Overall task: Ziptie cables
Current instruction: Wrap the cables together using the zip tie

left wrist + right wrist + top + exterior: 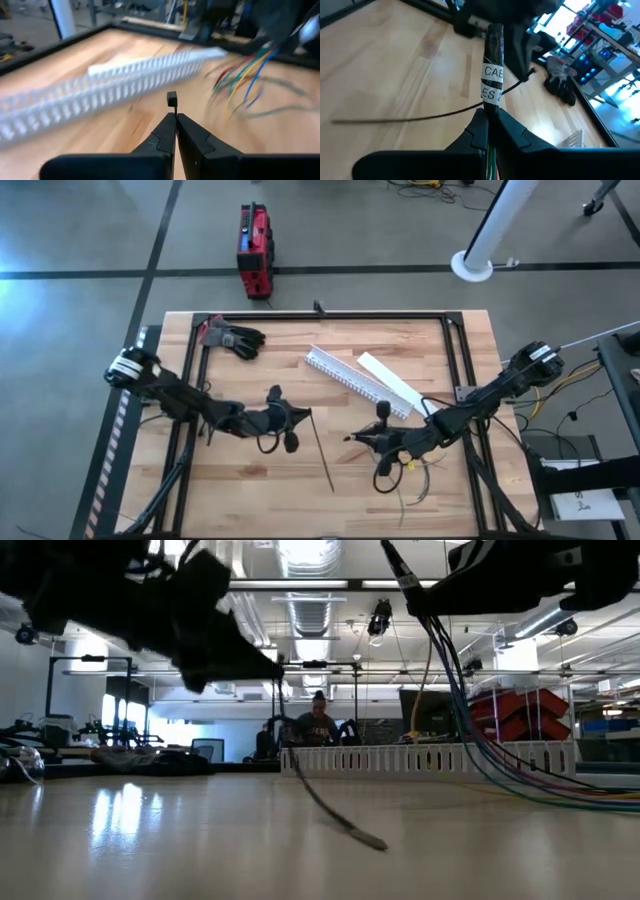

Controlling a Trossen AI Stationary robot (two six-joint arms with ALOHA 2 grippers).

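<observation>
My left gripper point(305, 416) is shut on a thin black ziptie point(322, 452) left of the table's middle. The tie's small square head point(171, 98) shows just past the fingertips. My right gripper point(352, 439) faces it from the right, shut on the cables point(412, 480). They are a bundle of green, blue, yellow and red wires whose end is wrapped in a black sleeve with a white label point(492, 80). In the low view the cables point(470, 690) hang from above and trail off to the right along the table. My left gripper pinches the ziptie between its two fingertips point(170, 125), just under the square head. The fingers come roughly level from the table's left. The tie slants down from the hold, and its tail end point(372, 840) lies on the table. My right gripper pinches the cables at their sleeved, labelled end point(490, 102) between its two fingers, which lie along the bundle and point toward the table's left. The sleeved end sticks out past the fingertips, clear of the table. The loose wires point(405, 490) trail back onto the table.
The white slotted channel point(345, 378) and its flat lid point(395, 384) lie slantwise at the table's far middle. Black gloves point(235, 338) rest at the far left. A red case point(255, 248) stands on the floor beyond. A person point(318, 722) shows far behind the table.
</observation>
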